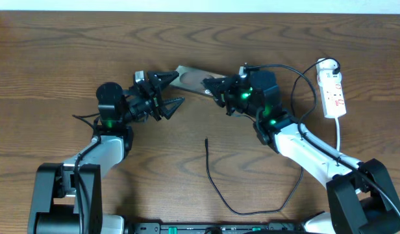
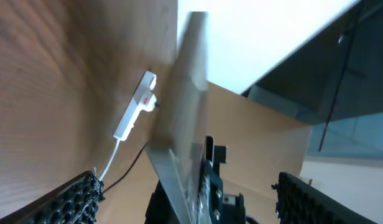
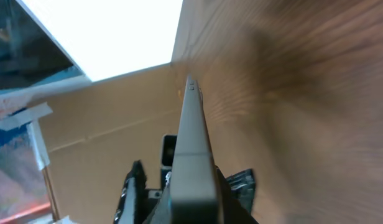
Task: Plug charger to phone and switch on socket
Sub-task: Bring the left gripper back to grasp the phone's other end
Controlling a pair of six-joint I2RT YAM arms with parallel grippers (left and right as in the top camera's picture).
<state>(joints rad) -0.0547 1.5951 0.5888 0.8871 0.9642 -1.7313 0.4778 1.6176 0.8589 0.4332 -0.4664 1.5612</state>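
The phone (image 1: 190, 78), a flat silvery-grey slab, is held off the table between the two arms. My right gripper (image 1: 216, 89) is shut on its right end. In the right wrist view the phone (image 3: 193, 137) runs edge-on out of the jaws (image 3: 182, 196). My left gripper (image 1: 169, 91) is open, its fingers spread beside the phone's left end. In the left wrist view the phone (image 2: 186, 106) stands between the wide-apart fingers (image 2: 191, 202). The charger (image 1: 213, 179) lies loose on the table, its plug tip toward the phone. The white socket (image 1: 333, 91) lies at the far right and also shows in the left wrist view (image 2: 134, 106).
The socket's white cord (image 1: 338, 140) runs down past my right arm. A thicker black robot cable (image 1: 297, 84) loops between my right gripper and the socket. The wooden table (image 1: 57, 65) ends at a white strip along the back.
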